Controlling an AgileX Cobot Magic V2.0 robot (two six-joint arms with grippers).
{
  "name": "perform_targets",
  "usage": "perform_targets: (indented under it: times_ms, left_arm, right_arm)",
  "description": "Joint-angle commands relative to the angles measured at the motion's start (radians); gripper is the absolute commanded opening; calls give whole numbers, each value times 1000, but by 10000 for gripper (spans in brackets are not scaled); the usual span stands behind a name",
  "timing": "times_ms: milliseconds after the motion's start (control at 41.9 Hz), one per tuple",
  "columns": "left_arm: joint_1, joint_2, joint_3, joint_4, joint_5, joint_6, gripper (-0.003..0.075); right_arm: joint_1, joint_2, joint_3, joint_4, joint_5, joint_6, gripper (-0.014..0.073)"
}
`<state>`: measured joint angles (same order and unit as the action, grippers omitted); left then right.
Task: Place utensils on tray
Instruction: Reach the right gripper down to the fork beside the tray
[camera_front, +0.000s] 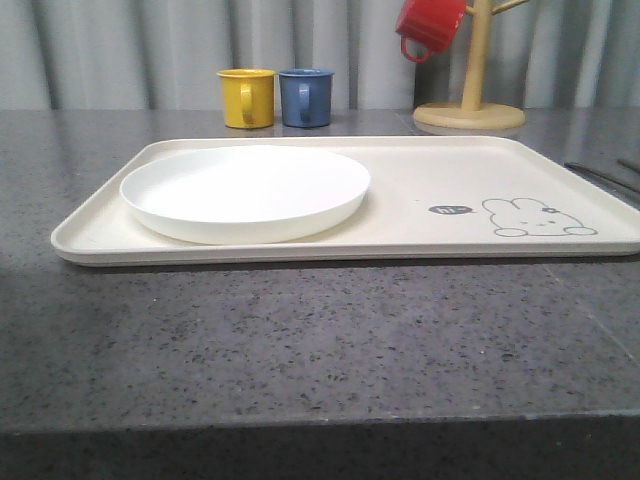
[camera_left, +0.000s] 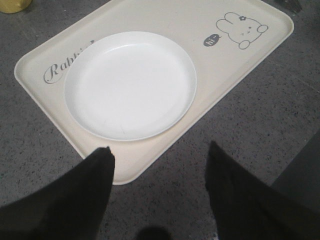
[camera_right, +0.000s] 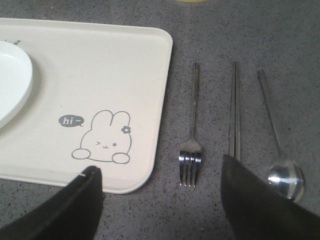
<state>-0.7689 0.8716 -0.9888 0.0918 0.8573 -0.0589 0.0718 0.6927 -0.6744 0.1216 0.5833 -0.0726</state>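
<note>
shiny fork (camera_right: 191, 150) — chopsticks (camera_right: 234, 112) — spoon (camera_right: 285, 176) beside cream tray (camera_right: 150, 100)

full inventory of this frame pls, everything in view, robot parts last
cream rectangular plastic tray with rabbit drawing: 1, table centre
round white plate: 1, on tray's left half
silver four-tined fork: 1, on table right of tray
silver chopsticks: 1 pair, right of fork
silver oval-bowled spoon: 1, right of chopsticks
yellow mug: 1, behind tray
blue mug: 1, beside yellow mug
red mug: 1, hanging on wooden mug tree
grey speckled table: 1
left gripper: black, open, over tray's edge
right gripper: black, open, near fork
</note>
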Motion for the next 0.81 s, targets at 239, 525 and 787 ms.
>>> perform_targets:
  times_ms: [239, 525, 787]
  left_arm:
    - [-7, -253, 150, -6, -195, -20, 408]
    - [-7, -256, 152, -6, -196, -20, 408]
    - [-7, -256, 152, -6, -199, -20, 408]
  right_arm:
    - [0, 0, -36, 4, -41, -8, 530]
    - [0, 33, -141, -28, 109, -8, 530]
    - [-8, 213, -352, -136, 400, 6, 530]
